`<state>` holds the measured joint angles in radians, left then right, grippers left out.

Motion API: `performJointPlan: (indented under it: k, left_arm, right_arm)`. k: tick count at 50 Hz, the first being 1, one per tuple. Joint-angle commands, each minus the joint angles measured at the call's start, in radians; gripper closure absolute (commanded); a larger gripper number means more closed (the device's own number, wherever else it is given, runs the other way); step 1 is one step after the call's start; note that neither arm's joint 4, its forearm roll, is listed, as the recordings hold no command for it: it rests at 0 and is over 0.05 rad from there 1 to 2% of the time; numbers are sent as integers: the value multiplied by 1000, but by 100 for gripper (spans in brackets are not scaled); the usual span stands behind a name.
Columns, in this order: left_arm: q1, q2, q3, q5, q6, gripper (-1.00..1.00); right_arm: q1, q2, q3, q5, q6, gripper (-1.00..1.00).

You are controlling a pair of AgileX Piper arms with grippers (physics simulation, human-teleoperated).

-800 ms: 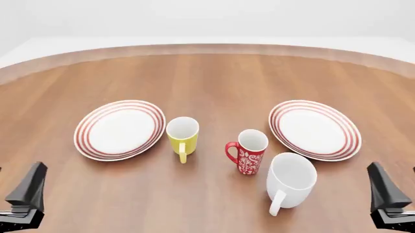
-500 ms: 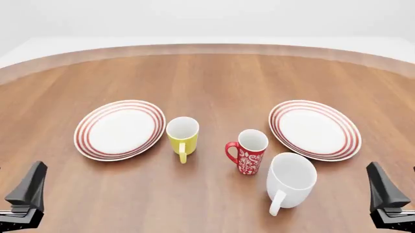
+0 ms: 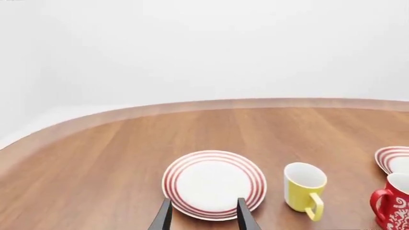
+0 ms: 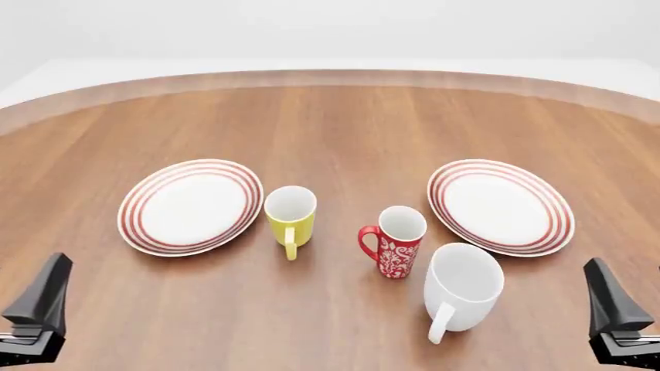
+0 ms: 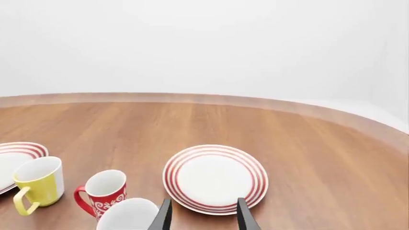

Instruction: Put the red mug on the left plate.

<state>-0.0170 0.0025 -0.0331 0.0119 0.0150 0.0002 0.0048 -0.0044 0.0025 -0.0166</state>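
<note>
The red mug (image 4: 397,243), with a white floral pattern, stands upright near the table's middle, its handle to the left. It also shows in the left wrist view (image 3: 396,203) and the right wrist view (image 5: 102,194). The left plate (image 4: 191,205), white with red rings, lies empty at the left, and the left wrist view (image 3: 214,184) faces it. My left gripper (image 4: 39,305) is open and empty at the near left, well short of the plate. My right gripper (image 4: 610,305) is open and empty at the near right.
A yellow mug (image 4: 290,216) stands between the left plate and the red mug. A larger white mug (image 4: 462,286) stands just right of and nearer than the red mug. An identical right plate (image 4: 501,205) lies at the right. The table's curved far edge (image 4: 330,77) runs across the back.
</note>
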Motion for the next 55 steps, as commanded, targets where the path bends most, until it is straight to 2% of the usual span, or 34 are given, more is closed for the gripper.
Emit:
performJointPlan:
  k: [1, 12, 22, 26, 27, 31, 34, 40, 52, 55]
  left_arm:
    - [-21, 1, -41, 44, 11, -100]
    - [-78, 6, -95, 92, 58, -100]
    - [-160, 116, -140, 36, 81, -100]
    - [-160, 117, -140, 35, 81, -100]
    - [-194, 171, -182, 22, 81, -100]
    - [-198, 193, -188, 9, 82, -100]
    - [-244, 285, -223, -44, 102, -100]
    - [-268, 370, -247, -116, 123, -100]
    - [-318, 498, -305, -194, 150, -100]
    - [-358, 528, -323, -199, 159, -100]
  right_arm:
    - [-1, -3, -1, 3, -4, -100]
    - [1, -3, -1, 3, -16, -100]
    - [3, -4, -2, -2, -25, -100]
    - [3, -4, -2, -2, -25, -100]
    - [8, -4, -3, -6, -37, -100]
    - [8, -4, -4, -7, -39, -100]
    - [10, -4, -6, -6, -44, -100]
    - [11, -4, -3, -7, -52, -100]
    - [9, -4, -2, 0, -66, -100]
    - [7, -4, 0, 0, -71, -100]
